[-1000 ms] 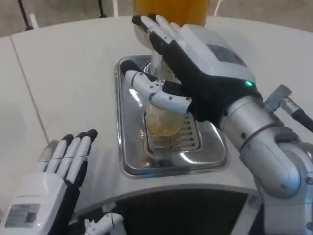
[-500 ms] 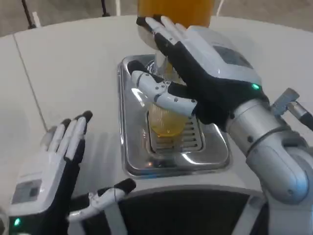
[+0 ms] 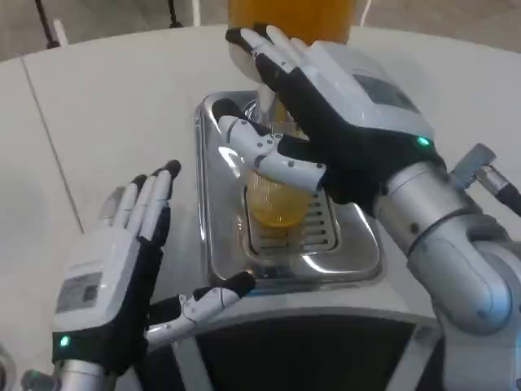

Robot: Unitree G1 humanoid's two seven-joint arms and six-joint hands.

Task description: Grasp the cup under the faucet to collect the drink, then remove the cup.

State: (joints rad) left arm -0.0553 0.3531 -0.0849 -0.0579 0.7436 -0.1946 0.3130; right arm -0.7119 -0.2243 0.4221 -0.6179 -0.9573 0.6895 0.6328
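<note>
A clear plastic cup (image 3: 277, 201) holding orange drink stands on the grille of a steel drip tray (image 3: 213, 244), under the faucet (image 3: 267, 104) of an orange drink dispenser (image 3: 289, 16). My right hand (image 3: 346, 122) hovers over the cup, its fingers stretched out straight up to the faucet and its thumb lying across the cup's upper front. The cup's rim is hidden behind that thumb. My left hand (image 3: 114, 277) is open at the lower left, fingers spread, thumb pointing at the tray's near edge, apart from the cup.
The white table (image 3: 106, 106) stretches left and behind the tray. A dark gap (image 3: 309, 350) lies below the table's curved near edge. Thin black stand legs (image 3: 41, 24) rise at the far left.
My left hand has risen and moved right toward the tray, its thumb now near the tray's front edge. The right hand and the cup have stayed in place.
</note>
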